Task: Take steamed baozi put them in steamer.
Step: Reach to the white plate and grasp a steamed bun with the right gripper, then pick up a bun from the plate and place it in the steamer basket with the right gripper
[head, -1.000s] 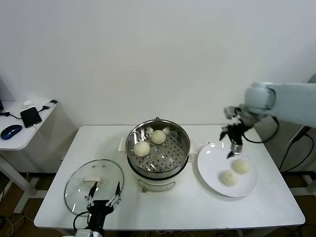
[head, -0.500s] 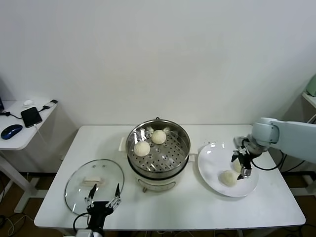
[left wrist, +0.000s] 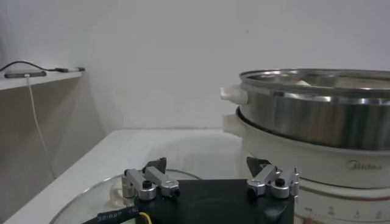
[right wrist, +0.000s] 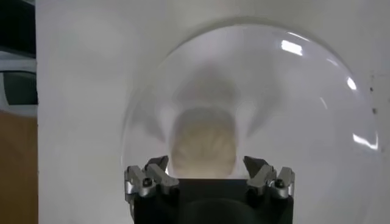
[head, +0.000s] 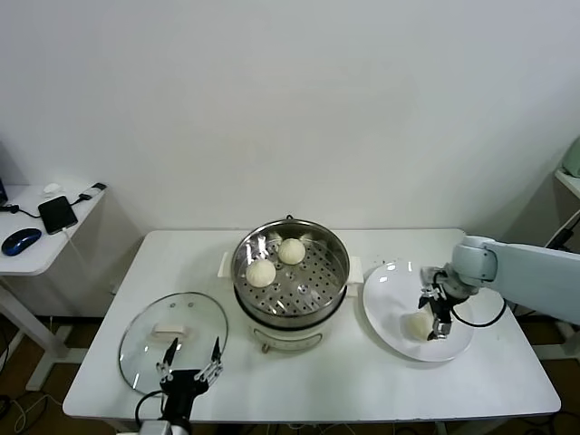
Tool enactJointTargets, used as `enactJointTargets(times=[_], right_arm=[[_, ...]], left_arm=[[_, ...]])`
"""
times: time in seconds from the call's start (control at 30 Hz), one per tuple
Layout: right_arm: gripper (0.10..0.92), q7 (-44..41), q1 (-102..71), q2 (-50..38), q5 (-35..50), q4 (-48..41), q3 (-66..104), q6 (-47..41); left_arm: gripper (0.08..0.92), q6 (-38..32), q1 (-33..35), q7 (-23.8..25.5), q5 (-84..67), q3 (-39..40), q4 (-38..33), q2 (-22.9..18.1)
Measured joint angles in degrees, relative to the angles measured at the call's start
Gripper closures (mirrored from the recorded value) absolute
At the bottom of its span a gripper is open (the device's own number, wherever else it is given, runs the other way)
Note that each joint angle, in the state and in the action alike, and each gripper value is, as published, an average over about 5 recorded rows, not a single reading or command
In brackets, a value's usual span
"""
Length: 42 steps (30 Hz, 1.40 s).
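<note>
The steel steamer (head: 290, 272) stands mid-table with two cream baozi (head: 261, 272) (head: 291, 251) on its perforated tray. To its right, on the white plate (head: 390, 304), my right gripper (head: 434, 313) is down low. One baozi (head: 416, 324) shows right beside it. In the right wrist view a baozi (right wrist: 203, 140) lies on the plate (right wrist: 317, 122) between the open fingers of that gripper (right wrist: 207, 163), apart from both. My left gripper (head: 190, 367) is parked open at the table's front left. The steamer's wall (left wrist: 317, 103) rises past it (left wrist: 210, 170).
A round glass lid (head: 172, 331) lies flat at the front left, under the left gripper; its rim (left wrist: 91, 201) shows in the left wrist view. A side table at far left carries a phone (head: 56, 215) and a mouse (head: 20, 241).
The right arm has come down from above the plate's far edge onto the plate, its gripper now low around a baozi. The left arm and the steamer's baozi are unchanged.
</note>
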Motion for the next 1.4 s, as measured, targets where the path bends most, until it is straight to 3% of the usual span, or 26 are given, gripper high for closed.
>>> enactJointTargets(times=[0.33,0.8,1.13,1.4], right_arm=[[0.364,0.8,-1.3,-0.1,-1.5,-0.3,1.7,-0.1],[0.372,-5.2,11.9,1.8,0.6,0.9,-1.7,6.1],[0.372,-13.3,30.3,12.7,7.1,1.4,-3.6,21.0],[0.372,-13.9,32.7,22.0,3.3,7.5,-2.1,31.0]], left_arm=[[0.177,-0.1,0.3,-0.1,0.1,0.4,-0.3,0.0],[0.177,-0.4,1.3,-0.1,0.7,0.9,-1.4,0.4],[0.177,-0.4,1.6,-0.4,1.1,1.2,-1.8,0.9],[0.177,-0.2,1.6,-0.4,1.3,1.3,-2.1,0.5]])
